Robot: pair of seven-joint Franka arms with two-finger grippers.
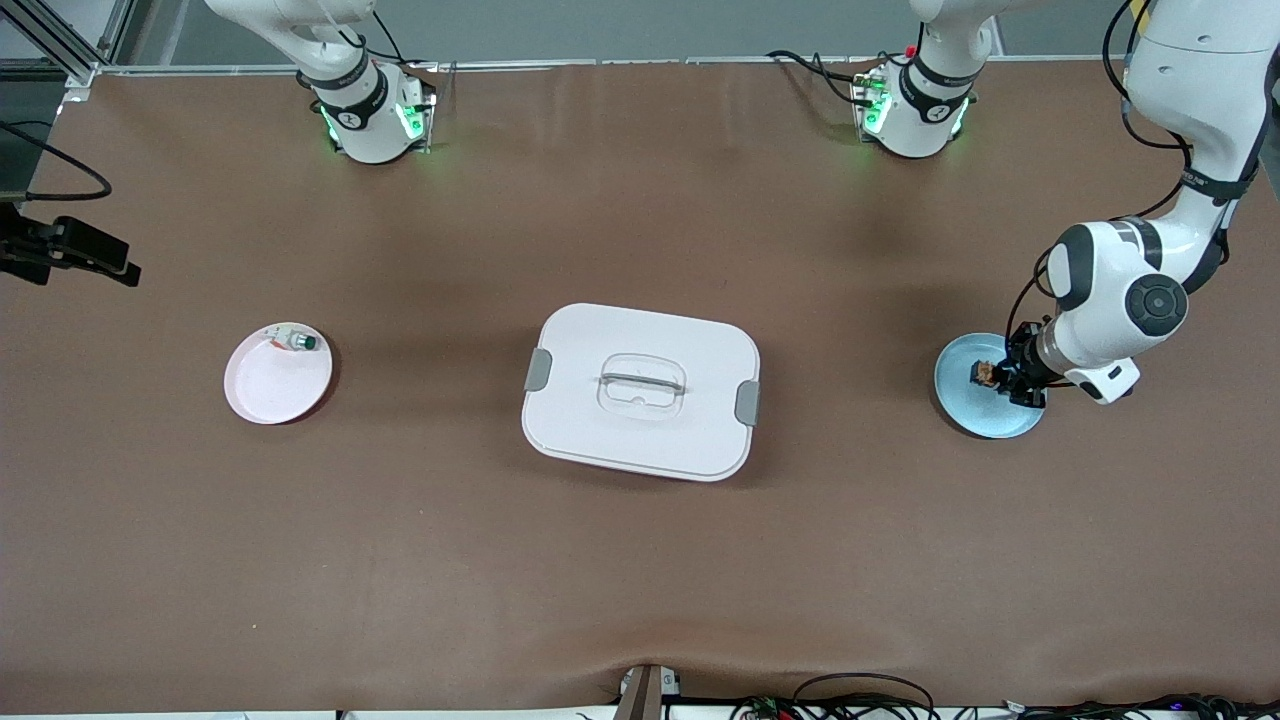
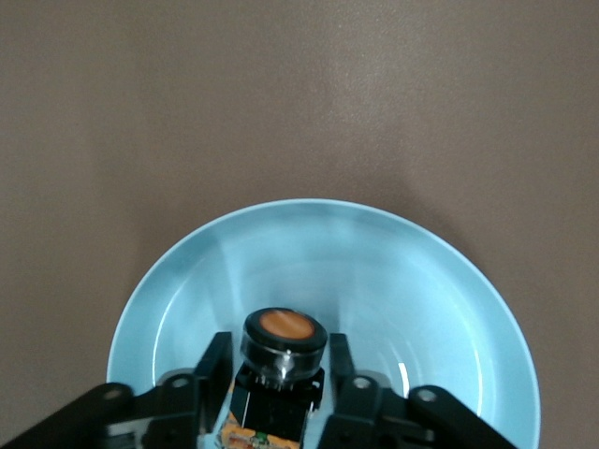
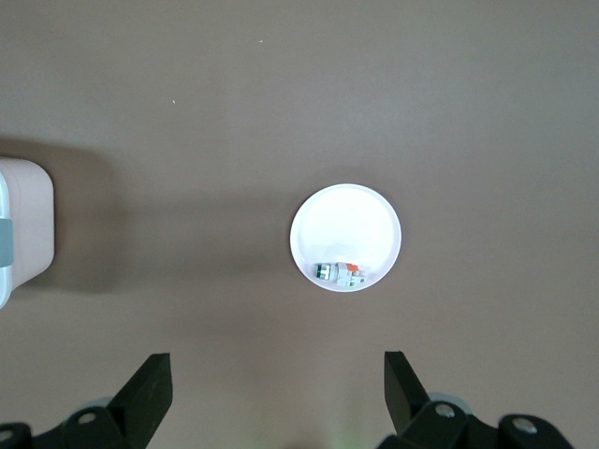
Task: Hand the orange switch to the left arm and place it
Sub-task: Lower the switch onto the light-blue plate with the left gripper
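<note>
The left tool (image 2: 279, 388) brackets the orange switch (image 2: 281, 360) in the blue plate (image 2: 449, 309), fingers beside its body; whether clenched, I cannot tell. The released right tool (image 3: 276, 393) waits above the pink plate (image 3: 346, 229), with the box (image 1: 640, 390) between plates.

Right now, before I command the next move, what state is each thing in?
orange switch: on the blue plate, between the left gripper's fingers.
left gripper: low over the blue plate, fingers alongside the switch; grip unclear.
right gripper: open, high above the pink plate, waiting.
green-capped switch: lying in the pink plate.
box: lid on, mid-table between the plates.
</note>
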